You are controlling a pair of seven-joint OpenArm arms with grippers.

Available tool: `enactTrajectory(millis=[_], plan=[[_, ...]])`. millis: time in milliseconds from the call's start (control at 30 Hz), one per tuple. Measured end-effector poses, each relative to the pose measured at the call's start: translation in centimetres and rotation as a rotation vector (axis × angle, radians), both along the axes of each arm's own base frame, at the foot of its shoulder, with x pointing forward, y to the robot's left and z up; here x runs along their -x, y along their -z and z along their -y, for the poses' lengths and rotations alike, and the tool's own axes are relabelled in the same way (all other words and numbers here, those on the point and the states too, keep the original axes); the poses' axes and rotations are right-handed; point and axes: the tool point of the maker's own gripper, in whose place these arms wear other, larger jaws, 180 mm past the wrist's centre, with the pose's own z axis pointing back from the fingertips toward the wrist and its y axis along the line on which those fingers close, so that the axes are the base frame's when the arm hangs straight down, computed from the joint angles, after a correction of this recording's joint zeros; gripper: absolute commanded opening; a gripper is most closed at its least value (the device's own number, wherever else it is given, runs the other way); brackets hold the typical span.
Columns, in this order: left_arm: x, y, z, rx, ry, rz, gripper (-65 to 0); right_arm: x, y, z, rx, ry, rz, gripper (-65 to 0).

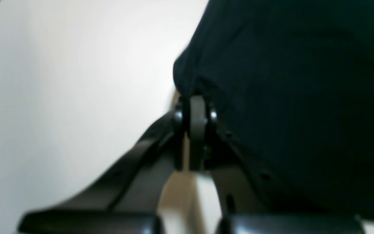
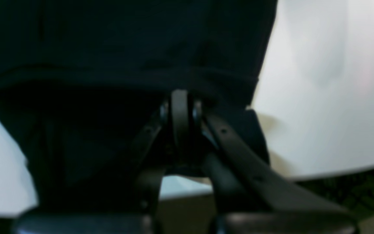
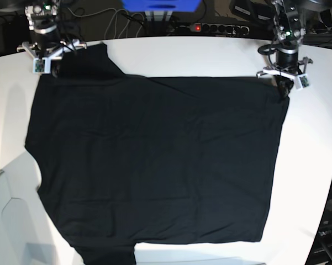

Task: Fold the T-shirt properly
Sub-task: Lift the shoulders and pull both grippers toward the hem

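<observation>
Black cloth is pinched in both end effectors, as we read it. The left end effector (image 1: pixel 196 112) has its jaws closed on a bunched corner of the T-shirt (image 3: pixel 154 160), and the right end effector (image 2: pixel 180 109) is closed on a hemmed edge, the fabric rising straight from the fingertips in each wrist view. From the base view, we see the right end effector (image 3: pixel 44 58) at the shirt's far left corner and the left end effector (image 3: pixel 284 77) at its far right corner, both at the bench's back edge. Outward from them the shirt lies spread flat, plain side up, over most of the white bench (image 3: pixel 315 165). We judge the task barely begun: corners gripped, no fold made yet, every fold left to do
</observation>
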Motion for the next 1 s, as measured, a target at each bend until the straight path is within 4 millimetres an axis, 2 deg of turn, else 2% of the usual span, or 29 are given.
enactTrajectory(millis=[167,333,533,733,900,1000], plan=[[-0.1,-1.0,-1.7,-0.022,-0.039,0.021,-65.0,-1.7,-0.8,0.0,0.000,0.000,0.046,-65.0],[-2.6,-2.2,-1.8,-0.018,-0.042,0.084,-65.0,-3.7,-1.8,0.0,-0.003,0.000,0.103,-65.0],[-3.3,-2.5,-1.5,-0.014,-0.038,0.101,-65.0,-6.2,-3.3,0.0,0.000,0.001,0.174,-65.0],[-5.9,-4.3,-1.3,-0.008,-0.041,0.179,-65.0,-9.1,-5.4,0.0,0.001,-0.003,0.264,-65.0],[-8.2,-5.9,-1.3,-0.004,-0.040,0.239,-65.0,-11.8,-6.3,-0.4,0.002,-0.043,0.294,-65.0],[-9.8,-5.5,-1.3,0.029,-0.043,0.209,-65.0,-13.5,-6.4,-0.4,0.017,-0.069,0.259,-65.0]])
